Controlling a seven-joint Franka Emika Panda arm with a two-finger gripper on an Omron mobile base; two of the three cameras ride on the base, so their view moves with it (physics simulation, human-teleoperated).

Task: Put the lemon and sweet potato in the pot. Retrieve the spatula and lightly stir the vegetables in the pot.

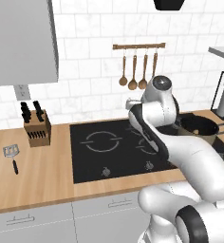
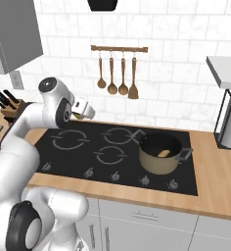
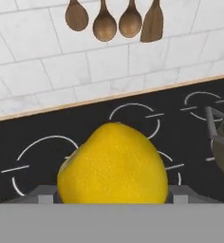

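Hand view, pincer (image 3: 113, 199) wide around lemon (image 3: 113, 163), long axis crosswise.

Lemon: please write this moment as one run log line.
end effector: shut on lemon | above: cooktop | pot: holds sweet potato | spatula: on counter

The white arm rises from its base, bends at a dark-jointed elbow and reaches forward, with the round upper joint standing as the highest part. The hand (image 2: 83, 109) juts out sideways from the wrist, roughly level, well above the surface below. Seen along the hand, its fingers (image 3: 43, 195) stand spread wide at either side of the lemon (image 3: 113, 165), which sits between them and is held up in the air.
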